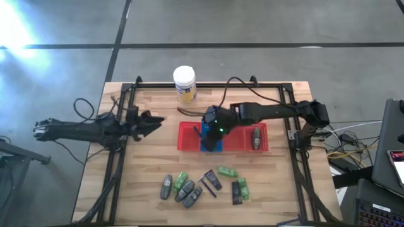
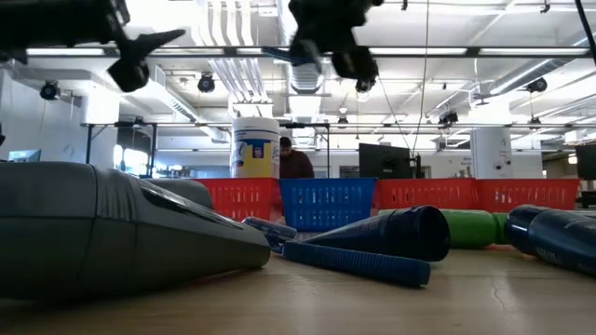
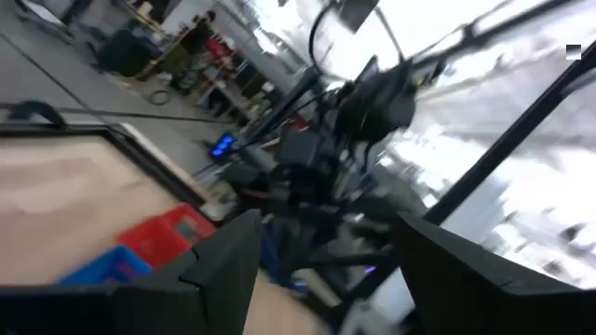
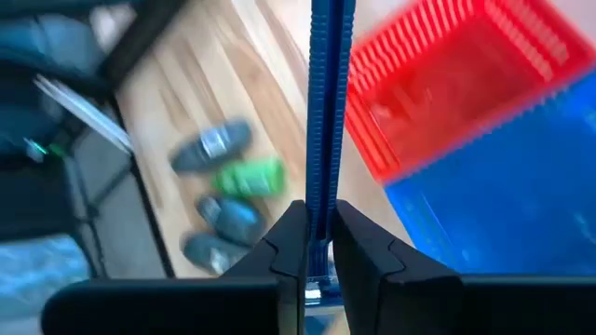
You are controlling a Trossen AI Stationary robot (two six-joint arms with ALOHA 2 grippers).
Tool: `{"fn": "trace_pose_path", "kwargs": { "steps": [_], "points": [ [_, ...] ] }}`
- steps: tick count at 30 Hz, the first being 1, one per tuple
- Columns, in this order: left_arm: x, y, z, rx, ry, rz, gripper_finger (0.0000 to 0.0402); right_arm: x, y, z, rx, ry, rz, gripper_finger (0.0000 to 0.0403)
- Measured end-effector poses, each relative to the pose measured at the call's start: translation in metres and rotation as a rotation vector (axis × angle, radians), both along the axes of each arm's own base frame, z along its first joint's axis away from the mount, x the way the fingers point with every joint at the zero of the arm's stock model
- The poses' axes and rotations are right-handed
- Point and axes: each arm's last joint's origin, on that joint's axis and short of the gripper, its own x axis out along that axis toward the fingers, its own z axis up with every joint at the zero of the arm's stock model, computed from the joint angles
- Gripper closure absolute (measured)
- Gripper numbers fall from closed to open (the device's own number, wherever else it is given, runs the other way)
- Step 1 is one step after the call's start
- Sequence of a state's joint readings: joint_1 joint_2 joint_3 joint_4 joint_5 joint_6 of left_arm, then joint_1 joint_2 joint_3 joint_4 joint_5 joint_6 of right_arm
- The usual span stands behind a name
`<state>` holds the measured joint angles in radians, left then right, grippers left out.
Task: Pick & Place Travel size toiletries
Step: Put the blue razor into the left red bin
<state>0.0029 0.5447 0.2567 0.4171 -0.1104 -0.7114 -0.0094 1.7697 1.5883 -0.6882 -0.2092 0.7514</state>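
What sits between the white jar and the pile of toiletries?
In the high view, the red basket with the blue basket, and the right gripper above them.

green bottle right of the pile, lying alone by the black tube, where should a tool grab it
Grip the green bottle across its middle, coming straight down: it lies flat on the table, clear on both long sides. The black tube sits just below, so close the fingers across its narrow width.

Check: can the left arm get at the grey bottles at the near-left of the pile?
Probably yes. The left end effector hangs open over bare table, and nothing stands between it and the grey bottles. The right end effector is over the blue basket.
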Motion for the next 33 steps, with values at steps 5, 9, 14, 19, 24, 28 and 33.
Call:
{"fn": "trace_pose_path", "kwargs": {
  "steps": [5, 9, 14, 19, 24, 28, 33],
  "points": [
    [0.024, 0.000, 0.006, 0.026, 0.046, 0.007, 0.0154, 0.012, -0.008, 0.008, 0.013, -0.114, -0.034, 0.0369],
    [0.037, 0.001, 0.013, 0.007, -0.087, 0.012, 0.0154, 0.016, -0.008, 0.014, 0.001, -0.181, -0.071, 0.0369],
    [0.047, 0.004, 0.014, -0.089, -0.177, 0.037, 0.0154, 0.018, -0.011, 0.022, 0.006, -0.237, -0.127, 0.0369],
    [0.057, 0.004, 0.012, -0.114, -0.151, 0.040, 0.0154, 0.020, -0.013, 0.026, 0.038, -0.273, -0.160, 0.0369],
    [0.070, 0.005, 0.021, -0.092, -0.146, 0.039, 0.0154, 0.020, -0.014, 0.027, 0.054, -0.278, -0.176, 0.0369],
    [0.080, 0.006, 0.026, -0.057, -0.133, 0.049, 0.0154, 0.021, -0.014, 0.027, 0.055, -0.281, -0.175, 0.0369],
    [0.086, 0.006, 0.027, -0.052, -0.124, 0.042, 0.0154, 0.021, -0.014, 0.027, 0.054, -0.282, -0.174, 0.0369]
  ]
}}
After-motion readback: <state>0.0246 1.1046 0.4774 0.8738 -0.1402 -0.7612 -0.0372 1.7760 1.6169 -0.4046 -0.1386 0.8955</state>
